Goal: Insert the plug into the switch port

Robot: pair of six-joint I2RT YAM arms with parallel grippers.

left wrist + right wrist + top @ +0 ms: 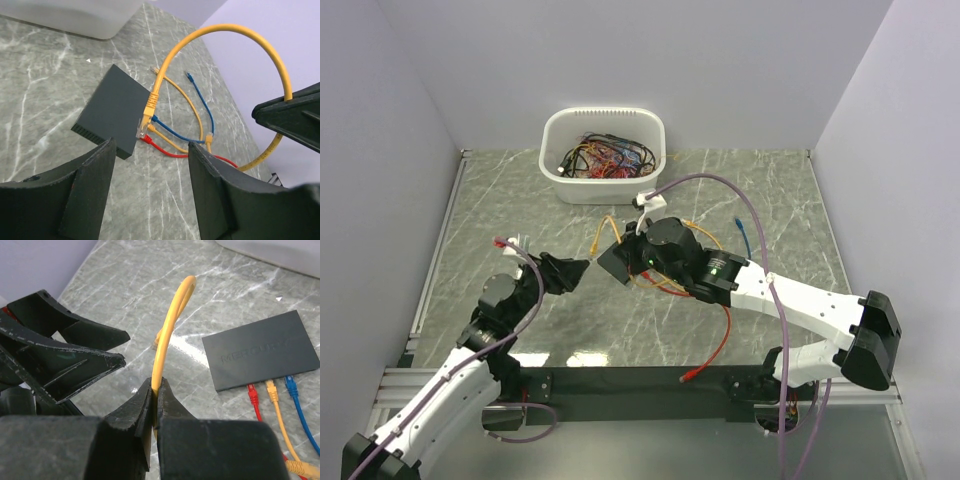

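Note:
The flat black switch [260,350] lies on the marble table. Red [252,392], yellow [271,387] and blue [290,383] plugs sit in the ports along its near edge. My right gripper [156,385] is shut on a yellow cable [172,315] that arcs up in a loop. The cable's free plug [146,120] hangs down in front of the switch [112,112] in the left wrist view. My left gripper [152,150] is open just short of that plug, with nothing between its fingers. From above, the left gripper [582,272] points at the switch [617,262] beside the right gripper [628,245].
A white tub [603,190] full of tangled cables stands at the back. Loose ends of a yellow cable [155,68] and a blue cable [189,76] lie beyond the switch. A red cable [715,345] trails toward the near edge. Walls close in both sides.

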